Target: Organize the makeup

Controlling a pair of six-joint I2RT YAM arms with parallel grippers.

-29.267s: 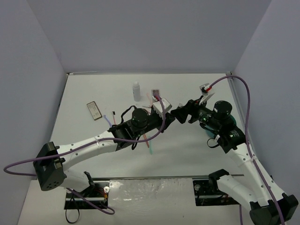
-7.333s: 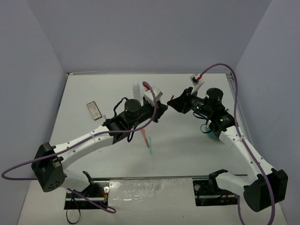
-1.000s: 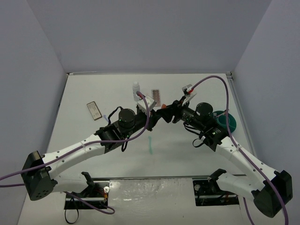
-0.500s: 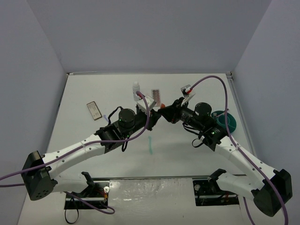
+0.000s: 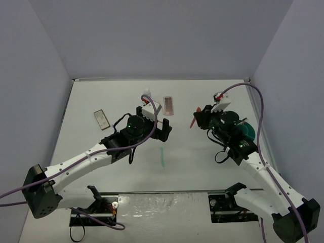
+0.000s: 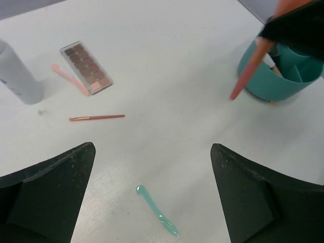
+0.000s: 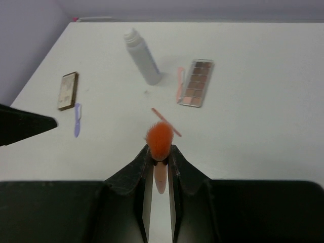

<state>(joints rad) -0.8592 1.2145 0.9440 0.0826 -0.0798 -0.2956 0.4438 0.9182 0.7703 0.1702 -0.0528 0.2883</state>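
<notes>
One orange-tipped brush point(image 7: 160, 139) sits clamped in the right end effector point(image 7: 160, 150).

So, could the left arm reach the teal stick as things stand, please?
Probably yes: the left hand is open and empty, and the teal stick lies uncovered on the table close by.

The left arm point(image 5: 86, 158) and right arm point(image 5: 266, 174) wear white shells dotted with small dark screws, between black joint housings and black bases. A purple cable point(image 5: 260, 114) loops along each. The left claw point(image 6: 153, 148) and right claw point(image 7: 160, 152) are matte black.
</notes>
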